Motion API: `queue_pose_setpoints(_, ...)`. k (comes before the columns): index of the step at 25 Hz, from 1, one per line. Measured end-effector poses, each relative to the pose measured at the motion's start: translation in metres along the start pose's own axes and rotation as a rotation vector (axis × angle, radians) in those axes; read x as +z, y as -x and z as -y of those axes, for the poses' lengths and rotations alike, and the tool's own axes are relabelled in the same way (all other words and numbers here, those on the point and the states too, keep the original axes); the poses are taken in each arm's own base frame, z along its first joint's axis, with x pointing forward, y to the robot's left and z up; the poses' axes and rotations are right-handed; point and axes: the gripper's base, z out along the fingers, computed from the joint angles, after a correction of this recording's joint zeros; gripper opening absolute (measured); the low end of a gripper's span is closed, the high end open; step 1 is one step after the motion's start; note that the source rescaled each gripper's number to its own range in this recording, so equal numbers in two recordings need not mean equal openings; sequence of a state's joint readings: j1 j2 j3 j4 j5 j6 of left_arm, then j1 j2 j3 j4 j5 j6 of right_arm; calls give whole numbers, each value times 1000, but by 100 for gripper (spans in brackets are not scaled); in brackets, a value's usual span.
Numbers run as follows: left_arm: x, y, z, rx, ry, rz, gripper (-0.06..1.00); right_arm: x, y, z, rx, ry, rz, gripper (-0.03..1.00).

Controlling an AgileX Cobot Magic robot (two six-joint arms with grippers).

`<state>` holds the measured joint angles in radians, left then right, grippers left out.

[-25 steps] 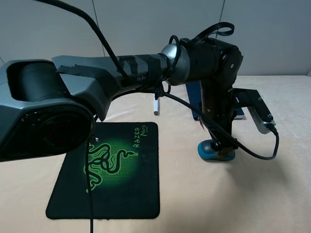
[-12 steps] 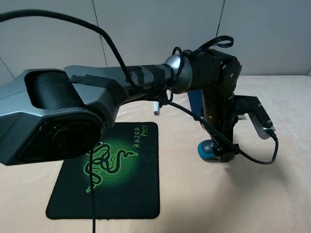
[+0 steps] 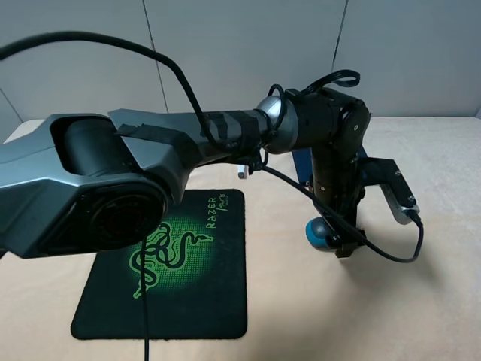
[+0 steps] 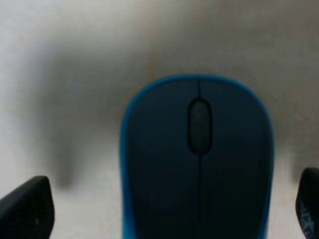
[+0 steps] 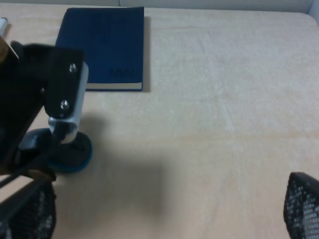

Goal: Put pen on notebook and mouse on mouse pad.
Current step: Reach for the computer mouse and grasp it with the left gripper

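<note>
Wide-open left jaws straddle the mouse (image 4: 197,159) — notebook (image 5: 103,47) nearby — right jaws gape empty.

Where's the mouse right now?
The mouse sits on the table, right of the mouse pad in the exterior high view, straddled by the open left gripper.

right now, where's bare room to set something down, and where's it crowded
The mouse pad is bare across its visible face. Bare table also lies between pad and mouse, and to the mouse's right. Crowded at the mouse: the left fingers straddle it, notebook behind.
</note>
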<state>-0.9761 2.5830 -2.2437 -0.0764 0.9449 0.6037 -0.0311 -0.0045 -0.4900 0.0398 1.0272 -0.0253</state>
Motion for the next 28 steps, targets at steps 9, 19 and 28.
queue_pose_setpoints(9,10,-2,0,-3,-4,-2,92,0,0,0,0,0,0,100)
queue_pose_setpoints(19,10,-1,-1,1,3,-1,14,0,0,0,0,0,0,100)
queue_pose_setpoints(28,10,-1,-1,3,7,-4,0,0,0,0,0,0,0,100)
